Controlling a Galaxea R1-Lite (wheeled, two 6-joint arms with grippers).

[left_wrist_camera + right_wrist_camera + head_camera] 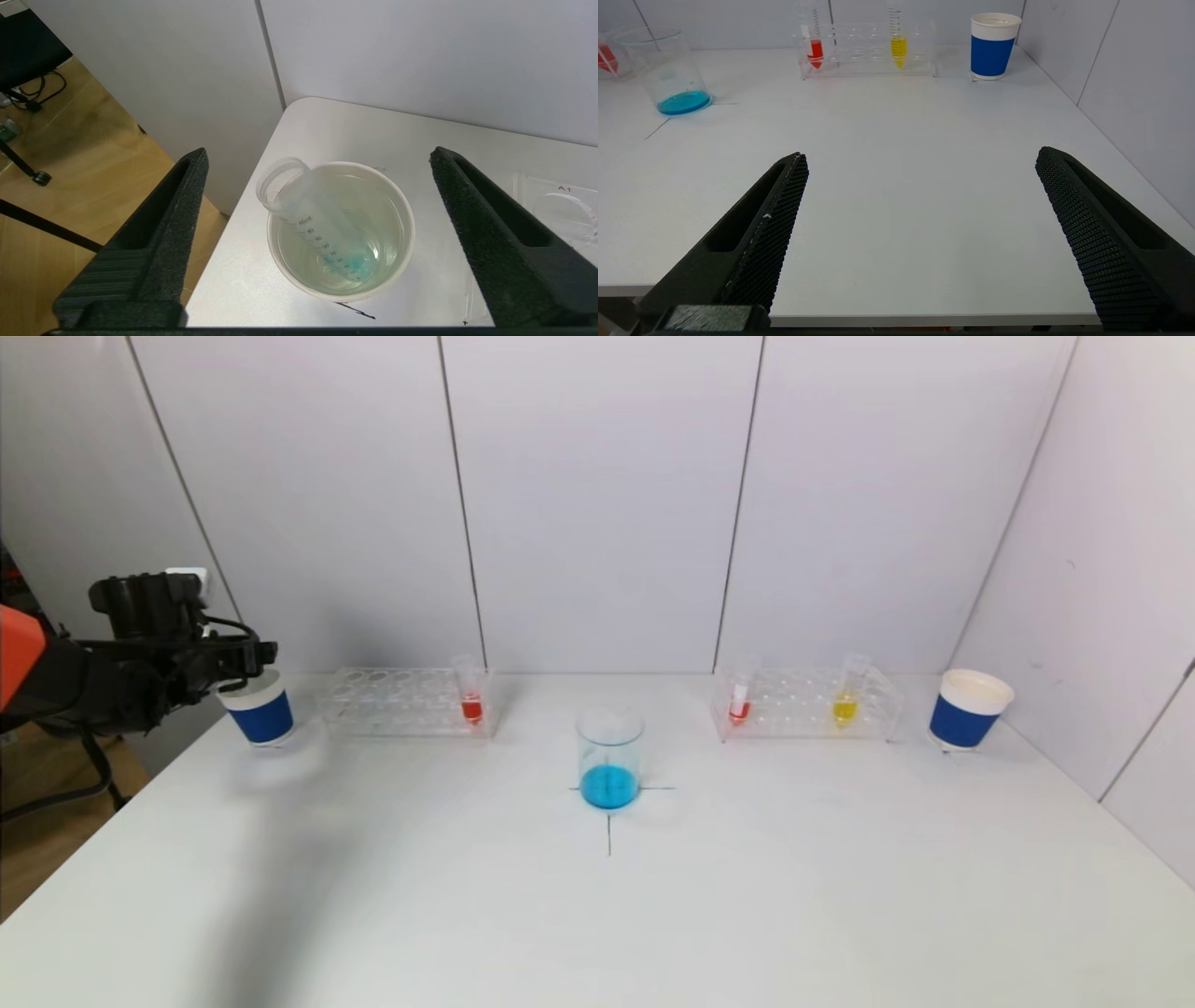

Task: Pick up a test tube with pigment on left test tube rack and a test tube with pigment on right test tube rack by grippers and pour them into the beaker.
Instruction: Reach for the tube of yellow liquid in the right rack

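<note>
— Left gripper [317, 233], what is it doing?
— Hovering, fingers spread wide, above the paper cup [341, 231]; an emptied tube [310, 219] leans inside, discarded. Beaker [610, 757] of blue stands well off to its right

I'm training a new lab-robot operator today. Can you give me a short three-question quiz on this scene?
1. True or false: the left gripper is clamped on a tube.
2. Where does the used tube lie? A) left rack B) left cup C) beaker
3. What colour is the liquid in the beaker?

Key:
1. False. It is open above the left cup and holds nothing.
2. B. It leans inside the cup, with a blue trace at its tip.
3. Blue.
</note>
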